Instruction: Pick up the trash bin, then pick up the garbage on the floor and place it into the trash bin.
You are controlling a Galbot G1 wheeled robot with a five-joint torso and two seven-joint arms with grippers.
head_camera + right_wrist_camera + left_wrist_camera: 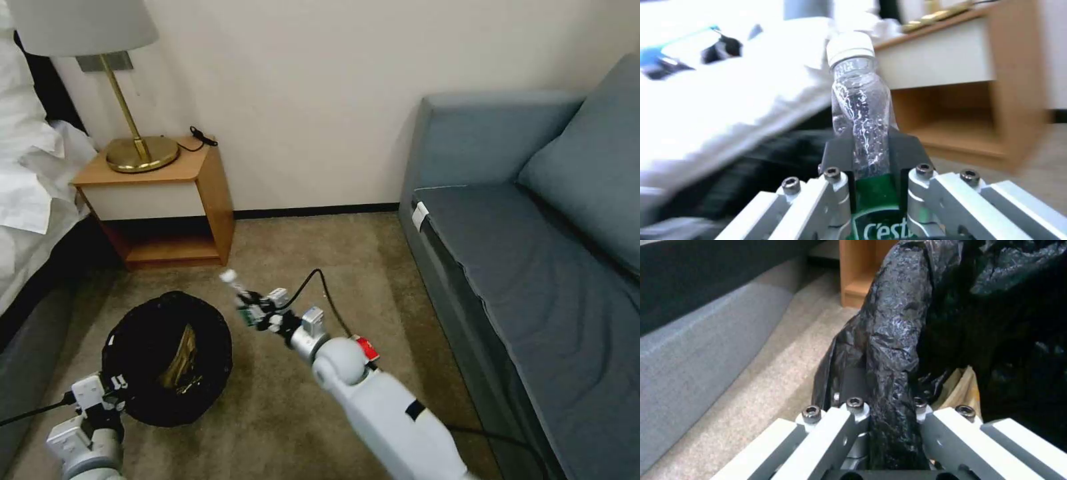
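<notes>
We see the right gripper (257, 310) clamped on the bottle (238, 292), held just right of the trash bin (167, 360) above the carpet (280, 407). The left gripper (115, 390) pinches the bin's bag-lined rim; a gold-brown wrapper (181, 357) lies inside. A red packet (366, 348) shows beside the right arm.

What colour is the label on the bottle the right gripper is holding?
Green with white lettering, on the bottle held in the right gripper; the right wrist view shows it best.
</notes>
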